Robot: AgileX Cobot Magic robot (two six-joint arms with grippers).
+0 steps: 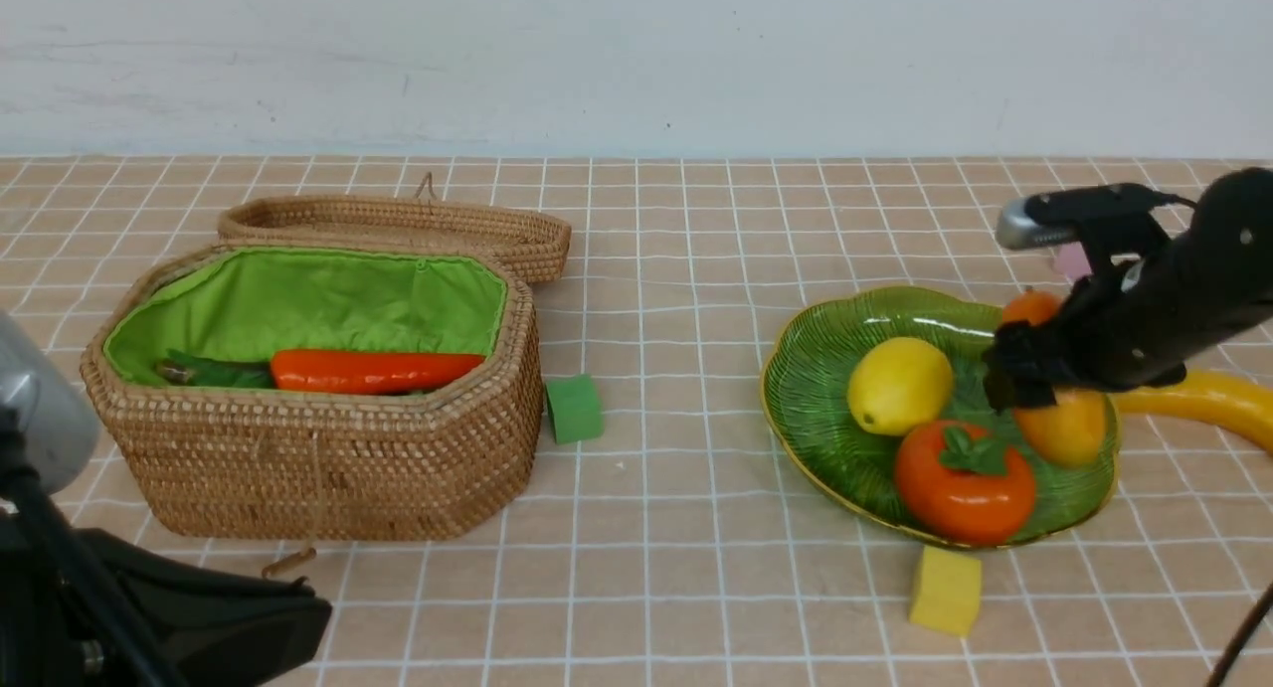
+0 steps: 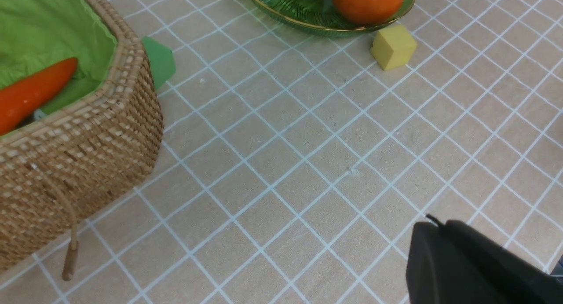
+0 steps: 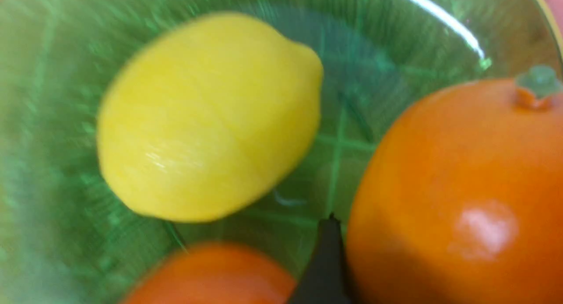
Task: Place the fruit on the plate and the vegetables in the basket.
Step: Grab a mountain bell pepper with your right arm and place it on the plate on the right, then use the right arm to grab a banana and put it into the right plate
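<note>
right claw (image 1: 1016, 377) wide at mango (image 1: 1069, 429), can't tell if gripping; banana (image 1: 1205, 397) at surface's right edge looks light, stiff, slick, so grab mid-curve.

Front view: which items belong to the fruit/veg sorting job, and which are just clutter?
Job: lemon, persimmon and mango, all on the plate; banana, right of the plate; carrot, in the basket.
Clutter: green foam cube beside the basket; yellow foam cube in front of the plate.
</note>
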